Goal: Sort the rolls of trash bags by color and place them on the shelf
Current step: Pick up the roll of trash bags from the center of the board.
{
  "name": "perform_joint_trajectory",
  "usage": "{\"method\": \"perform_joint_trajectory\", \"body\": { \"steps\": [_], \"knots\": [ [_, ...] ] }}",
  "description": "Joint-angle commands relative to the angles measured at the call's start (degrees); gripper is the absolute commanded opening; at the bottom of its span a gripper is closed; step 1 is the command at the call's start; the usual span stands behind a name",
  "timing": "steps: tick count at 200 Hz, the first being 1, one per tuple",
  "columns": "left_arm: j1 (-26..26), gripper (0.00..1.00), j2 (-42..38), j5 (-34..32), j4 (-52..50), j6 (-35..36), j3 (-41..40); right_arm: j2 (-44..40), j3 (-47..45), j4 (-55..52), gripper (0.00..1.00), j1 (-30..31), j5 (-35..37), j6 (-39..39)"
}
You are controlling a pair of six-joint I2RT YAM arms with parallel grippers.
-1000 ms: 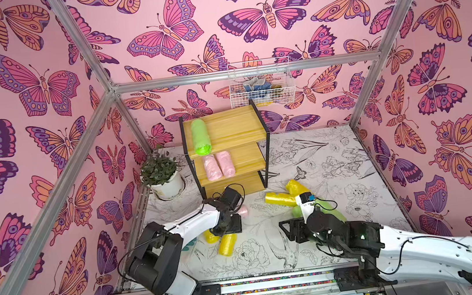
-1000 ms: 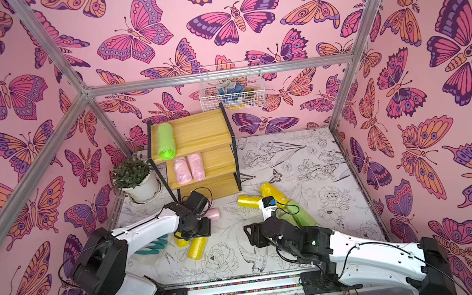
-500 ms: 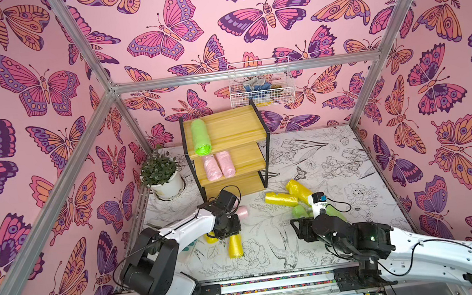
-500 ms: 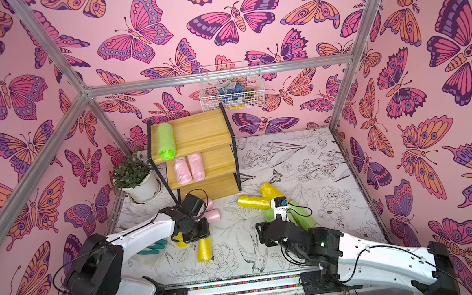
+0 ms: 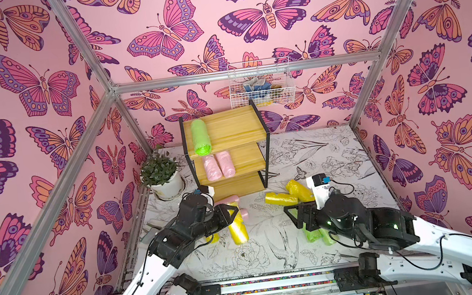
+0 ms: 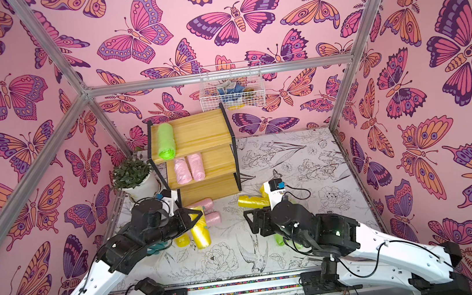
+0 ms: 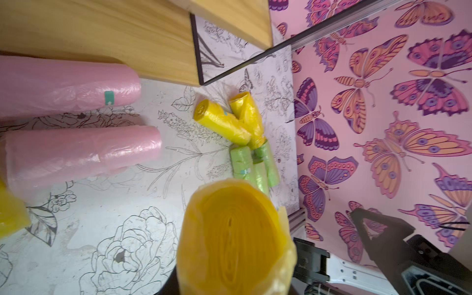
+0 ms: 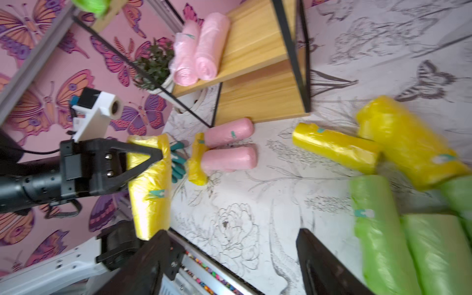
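While hanging high before the shelf (image 5: 227, 131), pinches one yellow roll (image 5: 238, 229) in the left gripper (image 5: 234, 212), beside two pink rolls (image 5: 228, 200) on the table (image 5: 269, 241); further right, holds the right gripper (image 5: 292, 217) with fingers spread wide by the green rolls (image 5: 312, 233).

- The shelf (image 5: 232, 127) is a three-tier stepped rack of yellowish boards in a thin black frame, standing upright.
- Top tier: one lime green roll (image 5: 201, 137) lies at the left end, axis front to back.
- Middle tier: two pale pink rolls (image 5: 212, 167) lie side by side, touching, at the left end.
- Two loose pink rolls (image 7: 81, 153) lie parallel on the mat (image 5: 269, 241) just before the bottom tier; one shows a teal label.
- The held yellow roll (image 5: 238, 229) is steeply tilted, clamped near one end in the left gripper (image 5: 233, 212).
- A second yellow roll (image 8: 196, 163) lies across the loose pink rolls' ends.
- The yellow pair (image 5: 280, 198) forms a V, touching.
- The green bundle (image 7: 241, 161), three rolls, lies against the yellow pair.
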Motion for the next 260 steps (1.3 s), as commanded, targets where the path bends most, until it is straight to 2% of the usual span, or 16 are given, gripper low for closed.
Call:
{"method": "perform_joint_trajectory", "body": {
  "steps": [1, 46, 63, 72, 85, 111, 190, 260],
  "knots": [
    [-0.2, 0.00, -2.8, -0.4, 2.4, -5.8, 1.0, 8.2, 4.5, 4.7, 0.80, 2.6, -10.6, -1.2],
    [-0.2, 0.00, -8.3, -4.5, 2.5, -13.2, -0.1, 21.7, 12.8, 8.5, 0.81, 9.9, -10.6, -3.0],
    [-0.2, 0.00, -8.9, -4.2, 2.5, -15.3, -1.0, 23.9, 14.1, 9.0, 0.83, 11.0, -9.9, -3.2],
    [-0.2, 0.00, -8.9, -3.9, 2.5, -16.0, -1.3, 24.4, 14.7, 8.3, 0.90, 11.5, -8.3, -3.1],
    [-0.2, 0.00, -8.9, -3.4, 2.5, -16.9, -1.9, 24.8, 14.8, 8.5, 0.94, 11.9, -7.4, -3.3],
    [-0.3, 0.00, -8.9, -3.4, 2.5, -18.0, -2.6, 25.1, 14.7, 9.2, 0.95, 11.9, -7.4, -3.3],
    [-0.2, 0.00, -9.4, -3.1, 2.5, -20.4, -2.9, 28.1, 14.5, 10.2, 0.90, 11.7, -5.7, -5.1],
    [-0.2, 0.00, -11.8, -1.2, 2.4, -22.5, -4.5, 28.9, 14.0, 11.2, 0.72, 10.9, -5.1, -5.1]
  ]
}}
